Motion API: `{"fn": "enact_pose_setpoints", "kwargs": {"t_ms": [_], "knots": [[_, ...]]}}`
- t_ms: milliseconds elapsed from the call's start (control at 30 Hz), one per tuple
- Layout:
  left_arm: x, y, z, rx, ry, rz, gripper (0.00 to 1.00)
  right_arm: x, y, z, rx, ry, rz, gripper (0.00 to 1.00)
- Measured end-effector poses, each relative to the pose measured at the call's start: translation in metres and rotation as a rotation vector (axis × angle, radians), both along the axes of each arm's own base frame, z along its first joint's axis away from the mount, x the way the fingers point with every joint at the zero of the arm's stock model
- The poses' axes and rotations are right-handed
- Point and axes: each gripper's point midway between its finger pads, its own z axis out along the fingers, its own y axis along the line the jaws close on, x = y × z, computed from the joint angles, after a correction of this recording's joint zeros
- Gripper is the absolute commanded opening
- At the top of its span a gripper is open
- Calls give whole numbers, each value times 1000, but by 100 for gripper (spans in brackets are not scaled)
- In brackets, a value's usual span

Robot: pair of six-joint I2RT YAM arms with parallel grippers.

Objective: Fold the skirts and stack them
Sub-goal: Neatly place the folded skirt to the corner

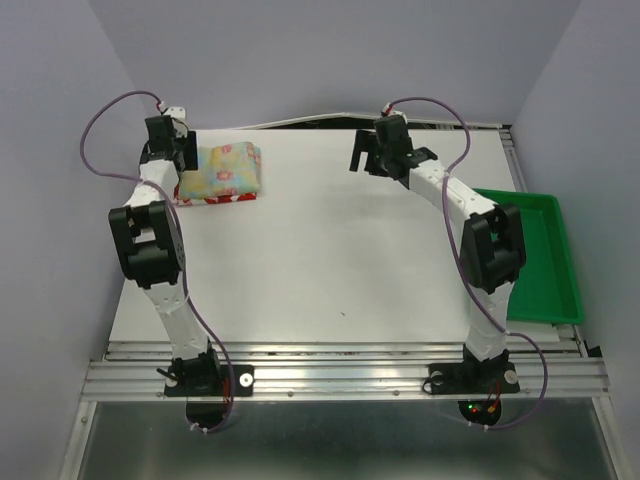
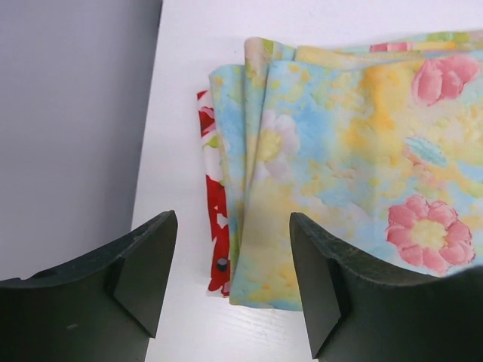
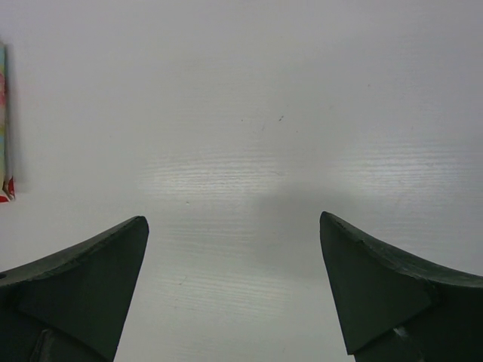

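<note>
The pale yellow floral skirt (image 1: 228, 170) lies folded on top of the white skirt with red flowers (image 2: 215, 204), stacked at the far-left corner of the table (image 1: 330, 250). The left gripper (image 2: 230, 226) is positioned over the stack's left edge, jaws apart, gripping nothing. The right gripper (image 3: 234, 222) is spread wide over bare tabletop. A green tray (image 1: 545, 250) sits at the right edge.

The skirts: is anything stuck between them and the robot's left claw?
No, nothing visible is in the way. The left gripper hangs right over the edge of the pastel skirt, jaws open. That skirt lies folded on top of the red-flowered skirt.
</note>
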Motion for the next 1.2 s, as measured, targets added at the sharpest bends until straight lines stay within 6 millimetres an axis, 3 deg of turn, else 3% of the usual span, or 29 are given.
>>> {"fn": "enact_pose_setpoints", "kwargs": {"t_ms": [100,200,233,367,467,600,700,800,1000,1200], "knots": [[-1,-1,22,12,-36,-20,70,-3,1,-6,-24,10,35,100],[-4,-16,41,-27,-64,-106,80,-6,4,-9,-43,17,96,100],[-6,-22,45,-47,-69,-139,98,-8,5,-10,-45,22,119,100],[-26,-54,50,-105,-64,-267,99,-22,9,-19,-28,57,225,100],[-51,-86,44,-100,-22,-356,99,-40,-2,-27,-18,94,281,100],[-83,-150,37,-70,24,-511,99,-71,-24,-37,-12,135,328,100],[-113,-201,33,-62,48,-626,99,-106,-42,-50,-15,174,353,100],[-135,-232,34,-62,51,-704,99,-144,-50,-59,-12,201,388,100],[-165,-232,22,-96,72,-703,99,-216,-64,-74,-3,201,446,100],[-192,-223,-4,-110,109,-671,99,-228,-66,-67,-1,138,470,100]]}}
